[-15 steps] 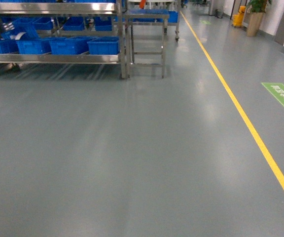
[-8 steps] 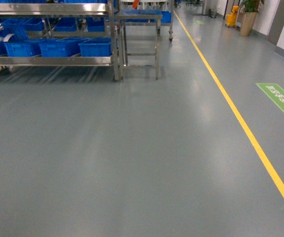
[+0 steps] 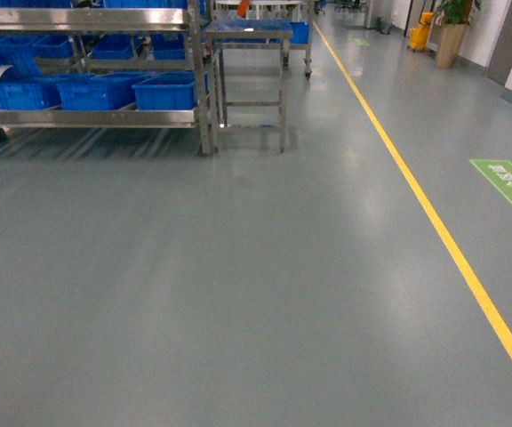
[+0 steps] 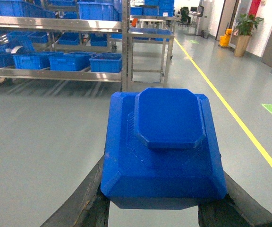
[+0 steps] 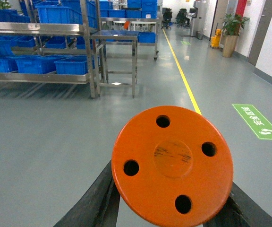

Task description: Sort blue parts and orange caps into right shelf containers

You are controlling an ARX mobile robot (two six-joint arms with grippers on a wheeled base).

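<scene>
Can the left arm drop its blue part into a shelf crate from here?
Probably not: the blue part sits in the left jaws, but the crates stand well ahead across open floor.

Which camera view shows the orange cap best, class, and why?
The right wrist view: the orange cap fills the foreground, its four holes clear, gripped in the right hand. The head view shows only floor and shelving; the left wrist view shows the blue part instead.
</scene>
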